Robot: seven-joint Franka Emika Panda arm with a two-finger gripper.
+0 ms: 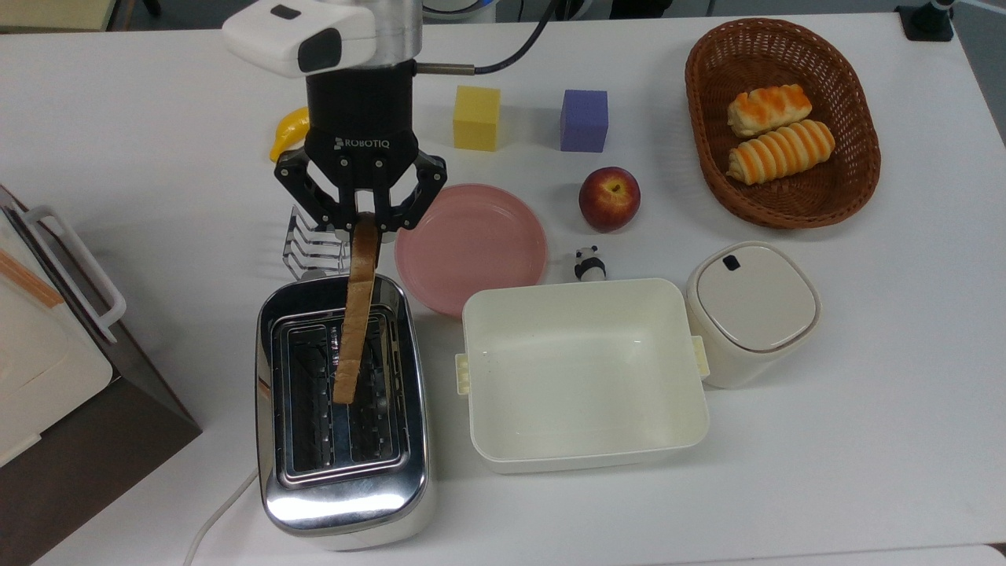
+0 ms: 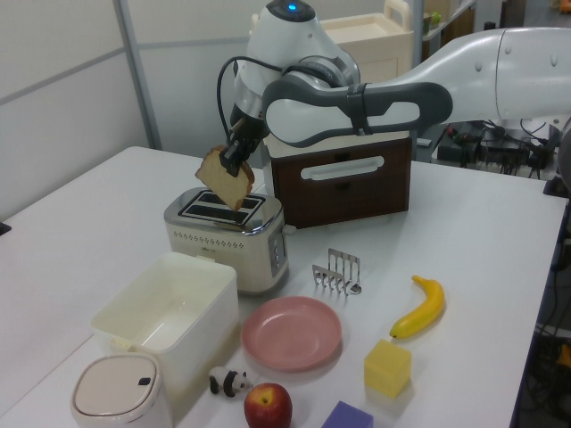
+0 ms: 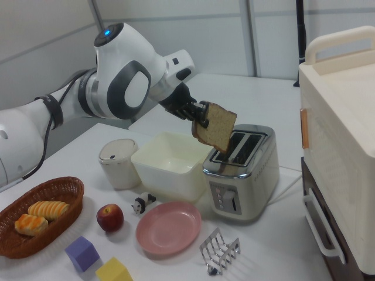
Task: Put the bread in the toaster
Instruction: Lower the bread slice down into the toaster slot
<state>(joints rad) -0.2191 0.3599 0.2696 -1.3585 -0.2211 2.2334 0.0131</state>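
The black two-finger hand [image 1: 363,222] sits in the upper-left part of the top view, fingers pinched on the top crust of the thin tan slice of loaf bread [image 1: 355,314]. Gripping one edge leaves the rest of the slice free to hang below the fingers, so the lower edge can enter a slot first.

In the right view the bread [image 3: 214,126] hangs tilted, its lower corner above the near end of the shiny chrome two-slot toaster [image 3: 241,171] and apparently not yet inside a slot. In the left view the slice [image 2: 226,177] hangs just above the toaster [image 2: 226,235], near centre-left of the frame.

In the top view the slice runs edge-on along the bar between the two dark slots of the toaster [image 1: 343,487]. Judgement: the slice needs to be levelled and lined up with one slot before lowering, or the lower corner may catch on the wire grid.

Just beyond the toaster, under the hand, stands a small wire rack [image 1: 310,248]. To the top view's right of the toaster lie a pink round plate [image 1: 471,245] and a cream rectangular tub [image 1: 581,374], both apart from the slot path, all on the white desk [image 1: 864,440].
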